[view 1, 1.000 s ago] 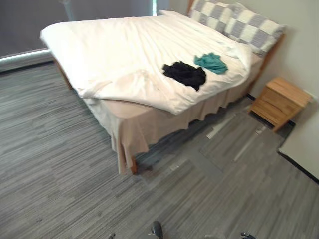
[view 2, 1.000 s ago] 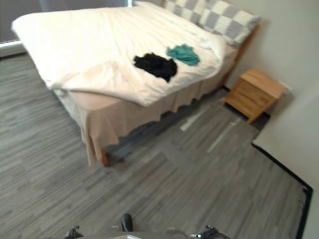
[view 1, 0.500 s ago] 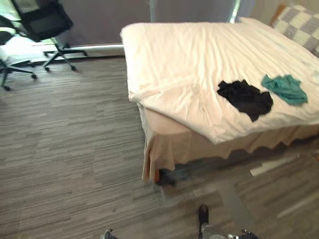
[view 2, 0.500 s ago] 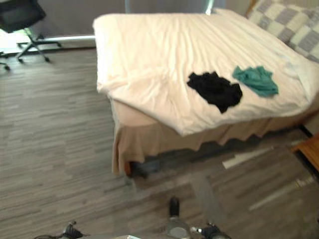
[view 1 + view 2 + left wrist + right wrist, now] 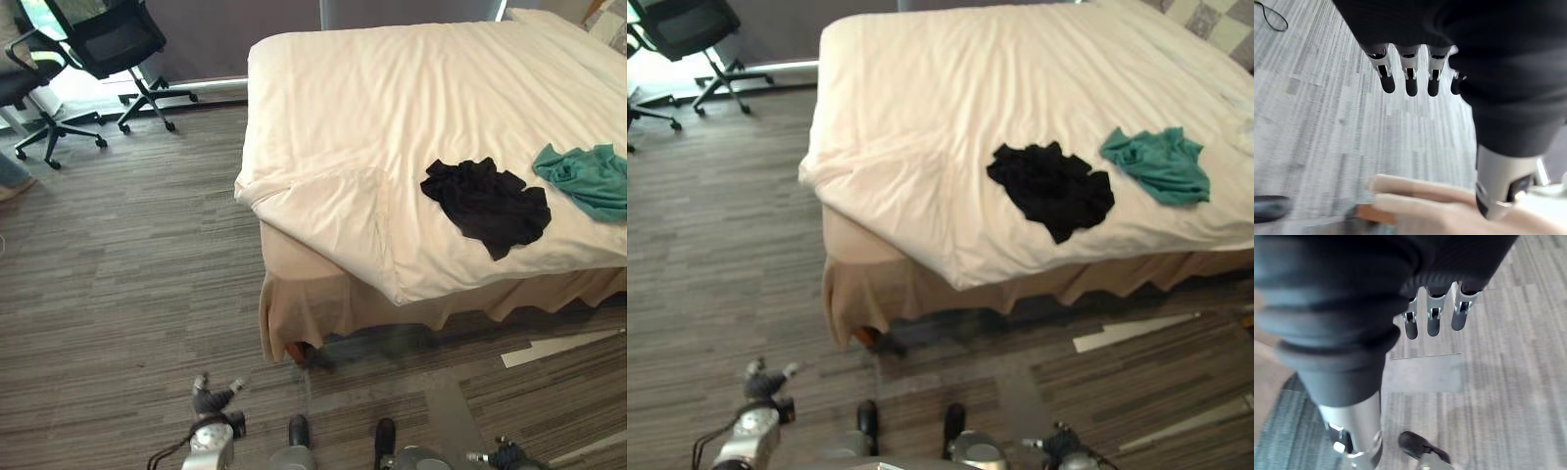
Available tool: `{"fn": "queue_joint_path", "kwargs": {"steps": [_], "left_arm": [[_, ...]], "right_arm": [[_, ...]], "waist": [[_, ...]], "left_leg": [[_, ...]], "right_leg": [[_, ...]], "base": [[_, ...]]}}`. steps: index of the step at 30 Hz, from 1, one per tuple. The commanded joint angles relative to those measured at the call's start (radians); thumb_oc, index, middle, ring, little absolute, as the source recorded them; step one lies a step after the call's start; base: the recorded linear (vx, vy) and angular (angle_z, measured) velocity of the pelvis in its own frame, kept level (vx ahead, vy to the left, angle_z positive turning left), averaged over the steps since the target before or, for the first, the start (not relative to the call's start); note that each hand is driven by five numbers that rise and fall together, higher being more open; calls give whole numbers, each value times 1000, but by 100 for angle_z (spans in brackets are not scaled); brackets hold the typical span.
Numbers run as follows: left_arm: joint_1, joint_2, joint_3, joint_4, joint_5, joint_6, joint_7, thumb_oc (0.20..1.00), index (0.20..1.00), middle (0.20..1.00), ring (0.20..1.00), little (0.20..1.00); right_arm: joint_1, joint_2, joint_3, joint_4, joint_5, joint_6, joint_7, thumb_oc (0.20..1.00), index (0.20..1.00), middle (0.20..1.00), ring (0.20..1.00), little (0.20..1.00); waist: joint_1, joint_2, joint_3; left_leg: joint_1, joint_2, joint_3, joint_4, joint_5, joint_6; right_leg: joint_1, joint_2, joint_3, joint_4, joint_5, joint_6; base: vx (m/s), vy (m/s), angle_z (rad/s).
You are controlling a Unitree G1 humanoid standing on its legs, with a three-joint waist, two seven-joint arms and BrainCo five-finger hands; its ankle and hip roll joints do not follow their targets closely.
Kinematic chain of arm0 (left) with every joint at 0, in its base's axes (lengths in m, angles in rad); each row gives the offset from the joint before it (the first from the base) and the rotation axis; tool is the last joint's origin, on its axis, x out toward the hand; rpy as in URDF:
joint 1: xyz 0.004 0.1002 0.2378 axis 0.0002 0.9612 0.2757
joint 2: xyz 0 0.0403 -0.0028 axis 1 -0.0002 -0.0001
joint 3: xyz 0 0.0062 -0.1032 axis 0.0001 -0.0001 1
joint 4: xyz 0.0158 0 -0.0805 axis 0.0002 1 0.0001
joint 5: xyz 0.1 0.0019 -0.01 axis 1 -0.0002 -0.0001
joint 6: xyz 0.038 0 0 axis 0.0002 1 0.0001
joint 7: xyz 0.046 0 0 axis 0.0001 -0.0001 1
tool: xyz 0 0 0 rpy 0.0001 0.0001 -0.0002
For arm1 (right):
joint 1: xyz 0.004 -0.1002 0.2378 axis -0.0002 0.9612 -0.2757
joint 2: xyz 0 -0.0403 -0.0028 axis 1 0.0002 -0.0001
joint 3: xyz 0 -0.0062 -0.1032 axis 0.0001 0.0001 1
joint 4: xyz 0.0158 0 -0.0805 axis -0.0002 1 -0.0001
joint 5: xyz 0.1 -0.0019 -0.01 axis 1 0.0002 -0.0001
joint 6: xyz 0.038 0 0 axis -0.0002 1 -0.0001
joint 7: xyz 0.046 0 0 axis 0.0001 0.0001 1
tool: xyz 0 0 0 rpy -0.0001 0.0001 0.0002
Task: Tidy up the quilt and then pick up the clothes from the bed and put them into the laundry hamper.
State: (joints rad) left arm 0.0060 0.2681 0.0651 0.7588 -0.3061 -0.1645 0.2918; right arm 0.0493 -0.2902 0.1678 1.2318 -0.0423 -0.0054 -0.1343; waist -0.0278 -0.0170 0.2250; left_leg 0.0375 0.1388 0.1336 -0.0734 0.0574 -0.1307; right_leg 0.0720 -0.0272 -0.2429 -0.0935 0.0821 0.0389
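Left hand (image 5: 214, 399) hangs low, fingers relaxed; right hand (image 5: 1433, 318) seemingly relaxed too

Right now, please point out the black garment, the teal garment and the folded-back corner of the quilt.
black garment (image 5: 487, 200), left eye view, middle of the heap.
teal garment (image 5: 1157, 164), right eye view, middle of the cloth.
quilt corner (image 5: 328, 208), left eye view, on the folded-back flap.

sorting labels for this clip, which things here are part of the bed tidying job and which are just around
Part of the job:
- quilt, its near corner folded back
- black clothes on the quilt
- teal clothes beside them
- left hand, held over the floor, holding nothing
- right hand, likewise

Just around:
- office chairs
- checked pillow
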Motion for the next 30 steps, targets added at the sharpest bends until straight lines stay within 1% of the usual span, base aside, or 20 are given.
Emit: {"fn": "queue_joint_path", "kwargs": {"steps": [1,2,4,7,8,10,11,13,14,15,16,19,20,21,22,23,26,27,29,30], "left_arm": [[-51,148,60,-126,-19,-95,89,1000,1000,1000,1000,1000],[-50,148,60,-128,-18,-94,90,1000,1000,1000,1000,1000],[-137,230,51,-256,79,-98,115,1000,1000,1000,1000,1000],[-209,285,29,-300,116,-93,107,1000,1000,1000,1000,1000],[-322,350,-33,-297,205,-69,122,1000,1000,1000,1000,1000],[-440,408,-105,-277,324,-27,134,1000,1000,1000,1000,1000],[-444,409,-108,-275,324,-28,135,1000,1000,1000,1000,1000],[-578,457,-190,-228,414,2,155,1000,1000,1000,1000,1000],[-748,495,-305,-153,495,37,174,1000,1000,1000,1000,1000],[-834,506,-365,-96,523,51,179,1000,1000,1000,1000,1000],[-840,506,-369,-92,522,50,180,1000,1000,1000,1000,1000],[-1137,539,-606,99,669,101,198,1000,1000,1000,1000,1000],[-1140,539,-608,101,668,100,198,1000,1000,1000,1000,1000],[-1198,549,-664,129,713,110,201,1000,1000,1000,1000,1000],[-1299,549,-783,217,810,137,180,1000,1000,1000,1000,1000],[-1301,548,-785,218,809,137,181,1000,1000,1000,1000,1000],[-1399,515,-884,354,871,162,146,1000,1000,1000,1000,1000],[-1417,492,-925,420,900,177,104,1000,1000,1000,1000,1000],[-1401,475,-928,452,911,184,71,1000,1000,1000,1000,1000],[-1377,459,-938,483,943,187,32,771,771,771,771,771]], "right_arm": [[3,25,15,-8,-45,-7,-8,1000,1000,1000,1000,1000],[3,26,16,-8,-45,-6,-8,1000,1000,1000,1000,1000],[3,21,24,-19,-38,-13,-1,1000,1000,1000,1000,1000],[-2,12,36,-26,-38,-13,10,1000,1000,1000,1000,1000],[-15,-2,45,-32,-35,-13,17,1000,1000,1000,1000,1000],[-30,-14,54,-30,-33,-15,16,1000,1000,1000,1000,1000],[-31,-13,53,-29,-33,-16,16,1000,1000,1000,1000,1000],[-48,-27,65,-28,-27,-19,11,1000,1000,1000,1000,1000],[-69,-38,79,-25,-18,-23,3,1000,1000,1000,1000,1000],[-84,-45,88,-21,-10,-25,-3,1000,1000,1000,1000,1000],[-86,-43,86,-20,-10,-25,-3,1000,1000,1000,1000,1000],[-118,-59,107,-22,28,-46,-24,1000,1000,1000,1000,1000],[-119,-58,107,-22,28,-46,-24,1000,1000,1000,1000,1000],[-122,-59,110,-24,41,-54,-28,1000,1000,1000,1000,1000],[-125,-59,118,-32,62,-69,-28,1000,1000,1000,1000,1000],[-126,-58,118,-32,62,-69,-28,1000,1000,1000,1000,1000],[-119,-51,134,-34,81,-81,-33,1000,1000,1000,1000,1000],[-125,-49,132,-36,109,-87,-39,1000,1000,1000,1000,1000],[-133,-46,129,-35,125,-87,-40,1000,1000,1000,1000,1000],[-135,-46,125,-33,140,-85,-38,1000,1000,1000,1000,1000]], "waist": [[0,-5,-22],[0,-5,-22],[-15,-4,-7],[-31,-1,6],[-48,5,22],[-66,12,35],[-63,11,33],[-85,17,52],[-102,20,71],[-111,20,83],[-109,18,81],[-143,16,120],[-141,14,118],[-147,15,126],[-162,17,144],[-161,16,142],[-178,12,170],[-187,13,188],[-189,12,194],[-192,13,199]], "left_leg": [[76,-13,40,-12,-67,13],[78,-13,41,-12,-67,13],[83,-9,55,-14,-76,9],[72,-9,67,-14,-75,8],[56,-10,83,-14,-73,8],[39,-10,94,-14,-73,7],[33,-11,96,-14,-70,8],[12,-12,105,-14,-67,8],[-16,-12,112,-10,-60,8],[-33,-13,115,-6,-56,8],[-37,-14,116,-7,-53,8],[-94,-9,128,7,-41,4],[-98,-10,129,8,-39,4],[-112,-7,132,11,-36,2],[-138,-1,140,22,-36,-1],[-142,-1,140,23,-34,-1],[-183,10,146,55,-38,-2],[-200,16,150,74,-41,-3],[-202,17,153,77,-43,-3],[-198,17,158,79,-46,-4]], "right_leg": [[-27,-147,31,50,-79,128],[-26,-147,31,50,-79,128],[-38,-148,44,51,-75,135],[-69,-150,60,51,-64,141],[-111,-150,81,55,-54,146],[-145,-150,94,63,-50,151],[-151,-151,96,63,-47,150],[-190,-149,108,78,-44,155],[-231,-149,118,93,-38,157],[-253,-149,123,99,-32,160],[-257,-150,124,98,-30,159],[-319,-150,138,107,-14,168],[-323,-150,139,106,-11,168],[-338,-150,143,106,-8,170],[-366,-153,144,112,-4,175],[-370,-153,145,112,-1,174],[-412,-154,156,126,0,176],[-432,-155,157,137,-1,175],[-437,-155,155,140,-2,176],[-437,-154,158,143,-3,177]], "base": [[106,1,3],[56,-5,-12],[35,-8,-13],[-35,3,-15],[-75,17,-14],[-65,14,-22],[-63,9,-31],[-87,15,-28],[-125,2,-17],[-114,-10,-12],[-78,-11,-17],[-79,-31,-21],[-47,-17,-11],[-49,-23,-25],[-48,-23,-25],[-55,-31,-23],[-51,-34,-12],[-60,-31,-15],[-33,-11,-9],[-1,9,-6]]}}
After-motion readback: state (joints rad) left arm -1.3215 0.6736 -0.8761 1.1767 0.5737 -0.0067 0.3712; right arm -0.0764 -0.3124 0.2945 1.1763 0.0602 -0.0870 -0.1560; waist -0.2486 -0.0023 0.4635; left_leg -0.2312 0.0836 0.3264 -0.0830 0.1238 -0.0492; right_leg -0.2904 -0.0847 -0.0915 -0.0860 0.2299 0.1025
